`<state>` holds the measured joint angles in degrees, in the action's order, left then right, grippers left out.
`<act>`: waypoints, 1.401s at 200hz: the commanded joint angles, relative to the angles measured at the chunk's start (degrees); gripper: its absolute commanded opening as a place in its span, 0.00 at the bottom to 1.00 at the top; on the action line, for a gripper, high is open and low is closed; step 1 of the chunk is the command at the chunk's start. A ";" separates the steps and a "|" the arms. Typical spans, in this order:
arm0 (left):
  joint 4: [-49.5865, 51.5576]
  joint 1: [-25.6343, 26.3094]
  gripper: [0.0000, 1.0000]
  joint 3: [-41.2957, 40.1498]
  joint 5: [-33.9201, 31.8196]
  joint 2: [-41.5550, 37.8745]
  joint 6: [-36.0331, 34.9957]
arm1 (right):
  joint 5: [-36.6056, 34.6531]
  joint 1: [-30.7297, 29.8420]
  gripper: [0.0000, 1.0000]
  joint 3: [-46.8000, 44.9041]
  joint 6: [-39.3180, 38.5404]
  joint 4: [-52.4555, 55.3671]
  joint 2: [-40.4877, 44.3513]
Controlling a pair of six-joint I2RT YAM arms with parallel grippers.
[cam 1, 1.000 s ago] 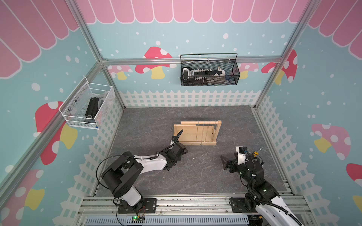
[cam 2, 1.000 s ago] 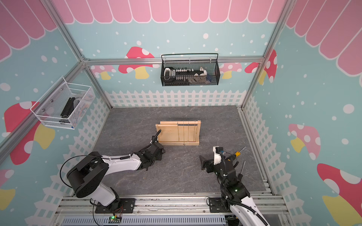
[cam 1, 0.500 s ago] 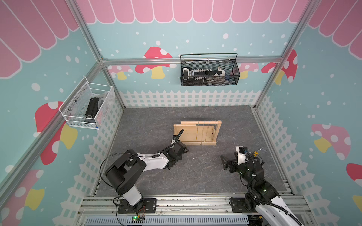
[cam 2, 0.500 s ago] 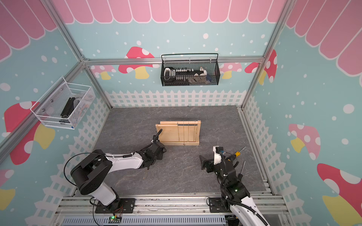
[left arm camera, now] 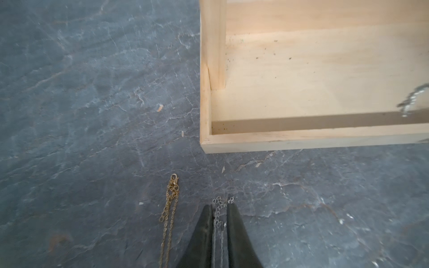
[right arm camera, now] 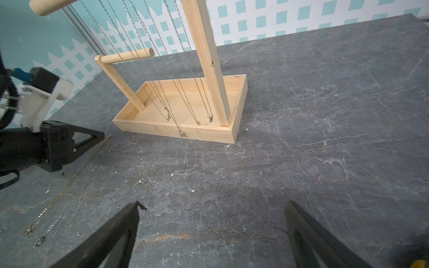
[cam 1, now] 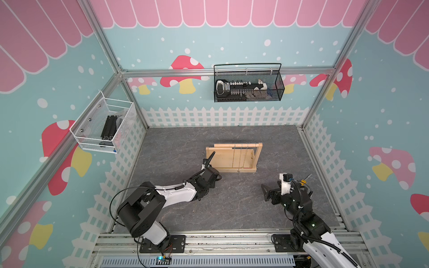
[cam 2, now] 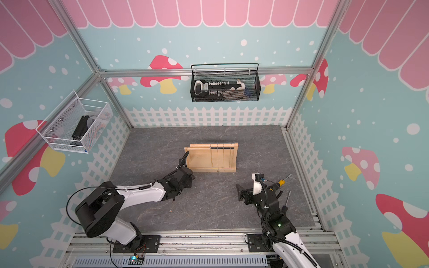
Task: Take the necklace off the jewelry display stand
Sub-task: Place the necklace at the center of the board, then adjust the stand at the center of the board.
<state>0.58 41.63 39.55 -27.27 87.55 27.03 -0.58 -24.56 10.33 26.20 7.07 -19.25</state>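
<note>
2 floor chains (left arm camera: 173, 189), sharp in wrist cams

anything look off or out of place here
Two necklaces, a gold chain and a silver chain, lie stretched on the mat beside the jewelry display stand instead of hanging. On the stand, one hanging chain seems to dangle outside the base's front lip.

Bare mat (cam 1: 290, 162) lies right of the jewelry display stand (cam 1: 222, 162). Hanging chains (right arm camera: 167, 114) fill its right half; its left half is open. Loose necklaces (right arm camera: 69, 182) and the left gripper (right arm camera: 102, 137) crowd the near-left.
</note>
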 commanded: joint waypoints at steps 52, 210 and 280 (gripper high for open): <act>-2.87 -7.86 0.00 1.98 14.23 1.86 -1.51 | -2.31 -0.43 0.99 -0.40 0.70 -0.33 0.83; -0.40 -12.53 0.00 14.29 15.38 16.25 -2.05 | -16.46 -0.16 0.92 6.88 6.50 3.31 -8.98; 0.47 -14.00 0.00 16.74 18.10 17.11 -2.02 | 6.53 20.67 0.00 23.97 13.95 -8.84 -34.48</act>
<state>0.82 28.67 55.00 -10.59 103.66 25.89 -4.95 -10.96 30.46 34.81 4.69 -47.13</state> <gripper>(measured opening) 0.049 0.052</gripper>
